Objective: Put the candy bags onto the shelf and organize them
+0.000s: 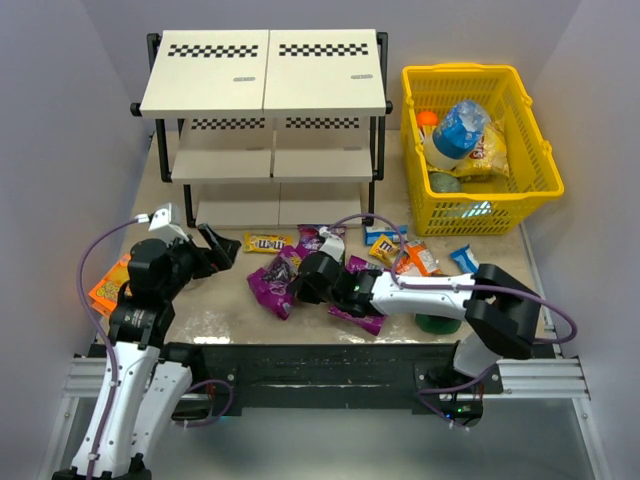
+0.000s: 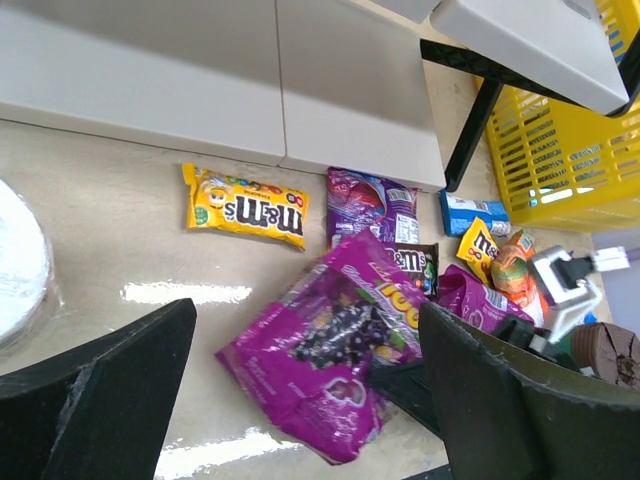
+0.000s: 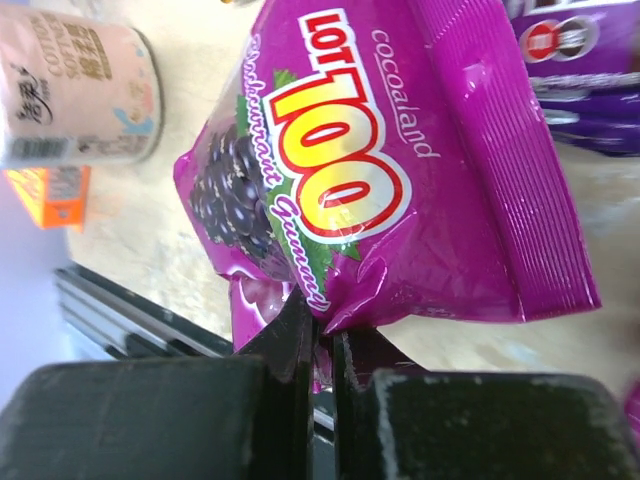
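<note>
A large purple candy bag with a yellow "100" (image 3: 400, 170) is held just above the table in front of the shelf (image 1: 265, 75). My right gripper (image 3: 325, 330) is shut on its near edge, and the top view shows that gripper (image 1: 305, 280) at the bag's (image 1: 272, 285) right side. My left gripper (image 2: 305, 330) is open, hovering left of and above the same bag (image 2: 330, 350) without touching it. A yellow M&M's bag (image 2: 245, 205), a smaller dark-purple bag (image 2: 370, 200), a blue packet (image 2: 475, 212) and an orange packet (image 2: 515, 265) lie before the shelf's bottom board (image 2: 200, 80). A second purple bag (image 1: 360, 318) lies partly under my right arm.
A yellow plastic basket (image 1: 530, 120) holding a blue-capped bottle (image 1: 455, 135) stands right of the shelf. A flat orange box (image 1: 108, 285) lies at the table's left edge by my left arm. A pale cylindrical cup (image 3: 75, 90) lies near the held bag.
</note>
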### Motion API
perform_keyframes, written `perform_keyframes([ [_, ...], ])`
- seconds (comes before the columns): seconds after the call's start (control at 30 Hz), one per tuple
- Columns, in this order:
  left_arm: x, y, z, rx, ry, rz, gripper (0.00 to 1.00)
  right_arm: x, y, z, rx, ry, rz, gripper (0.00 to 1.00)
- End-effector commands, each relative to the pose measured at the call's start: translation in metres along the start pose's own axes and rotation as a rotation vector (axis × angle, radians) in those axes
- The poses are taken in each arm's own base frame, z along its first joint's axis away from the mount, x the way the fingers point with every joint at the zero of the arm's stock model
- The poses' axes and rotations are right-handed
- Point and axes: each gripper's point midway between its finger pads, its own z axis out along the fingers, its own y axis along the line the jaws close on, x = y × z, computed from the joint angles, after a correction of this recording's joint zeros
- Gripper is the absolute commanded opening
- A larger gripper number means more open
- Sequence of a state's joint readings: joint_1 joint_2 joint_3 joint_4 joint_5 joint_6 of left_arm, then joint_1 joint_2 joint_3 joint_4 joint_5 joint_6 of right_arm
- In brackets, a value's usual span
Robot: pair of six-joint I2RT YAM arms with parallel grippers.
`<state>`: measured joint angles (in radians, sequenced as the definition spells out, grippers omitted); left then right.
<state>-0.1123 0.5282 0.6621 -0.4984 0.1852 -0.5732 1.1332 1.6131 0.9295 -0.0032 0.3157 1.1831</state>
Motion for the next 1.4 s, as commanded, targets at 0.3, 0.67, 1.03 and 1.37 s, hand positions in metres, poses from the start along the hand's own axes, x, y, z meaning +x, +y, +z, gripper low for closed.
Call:
perform_keyframes([
  [0.3,-0.016,0.015,-0.007,-0.1,-0.047,0.079,0.99,-0.097,0.083,-0.111,-0.17,-0.196,-0.27,0.0],
  [0.67,-0.014,0.018,-0.007,-0.113,-0.049,0.078,0.99,-0.166,0.155,-0.189,-0.311,-0.375,-0.418,0.0],
  [1.03,-0.01,0.023,-0.003,-0.127,-0.033,0.071,1.0,-0.21,0.227,-0.252,-0.486,-0.493,-0.46,0.0],
  [1.37,-0.007,0.022,-0.001,-0.117,-0.029,0.071,1.0,-0.28,0.276,-0.306,-0.489,-0.767,-0.594,0.0],
])
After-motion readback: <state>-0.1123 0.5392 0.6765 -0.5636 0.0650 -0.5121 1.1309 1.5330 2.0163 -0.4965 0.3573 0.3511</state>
